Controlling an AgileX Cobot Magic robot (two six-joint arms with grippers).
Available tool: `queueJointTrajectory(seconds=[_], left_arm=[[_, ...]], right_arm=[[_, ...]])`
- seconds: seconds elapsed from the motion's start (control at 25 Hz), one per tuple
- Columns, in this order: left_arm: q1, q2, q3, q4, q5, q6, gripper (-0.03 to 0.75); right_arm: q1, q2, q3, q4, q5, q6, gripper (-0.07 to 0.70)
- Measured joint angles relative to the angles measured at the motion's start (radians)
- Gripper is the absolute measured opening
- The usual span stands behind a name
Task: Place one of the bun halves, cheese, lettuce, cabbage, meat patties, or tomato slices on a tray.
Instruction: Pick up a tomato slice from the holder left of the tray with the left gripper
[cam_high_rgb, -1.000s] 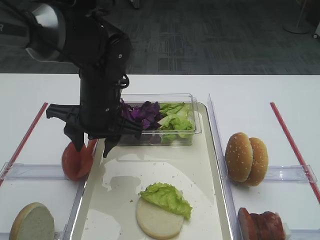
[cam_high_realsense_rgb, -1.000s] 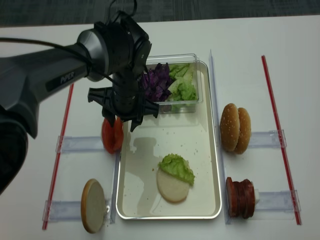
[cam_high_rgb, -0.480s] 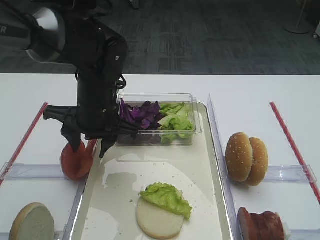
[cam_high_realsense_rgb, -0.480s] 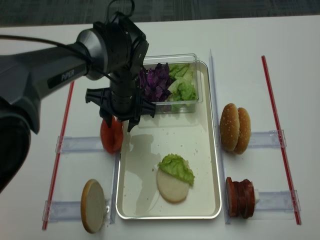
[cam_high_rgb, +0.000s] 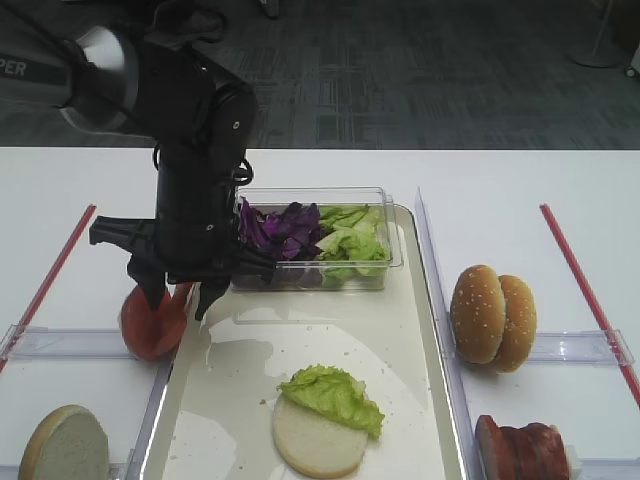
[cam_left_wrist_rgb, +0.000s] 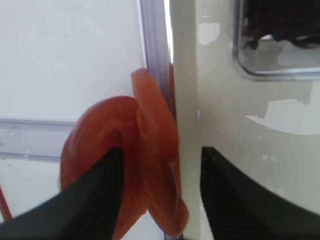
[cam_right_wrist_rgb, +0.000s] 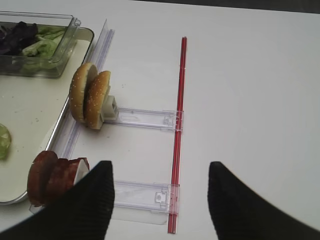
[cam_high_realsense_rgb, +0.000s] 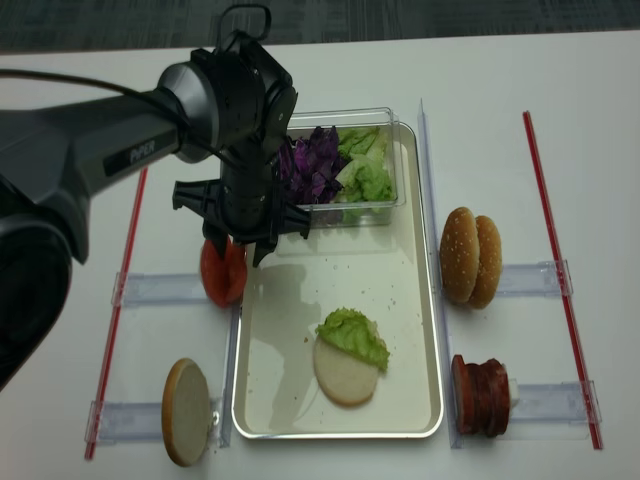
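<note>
Left hand (cam_left_wrist_rgb: 157, 192) — fingers apart, straddling upright tomato slices (cam_left_wrist_rgb: 150, 175); pick-up step. Next: clamp, lift, carry onto tray (cam_high_rgb: 420, 330).

A robotics lab is showing itself: a plain white bench (cam_high_rgb: 330, 170) is standing on grey patterned carpet (cam_high_rgb: 420, 70), marked with straight red tape strips (cam_high_realsense_rgb: 560, 270) and clear plastic holders (cam_right_wrist_rgb: 145, 118).
</note>
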Motion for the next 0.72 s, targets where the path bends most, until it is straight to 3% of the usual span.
queueJointTrajectory(seconds=[0.72], left_arm=[[0.003,0.004,0.000,0.008,-0.001,0.045,0.032]], right_arm=[[0.000,0.000,0.000,0.000,0.000,0.000,0.445]])
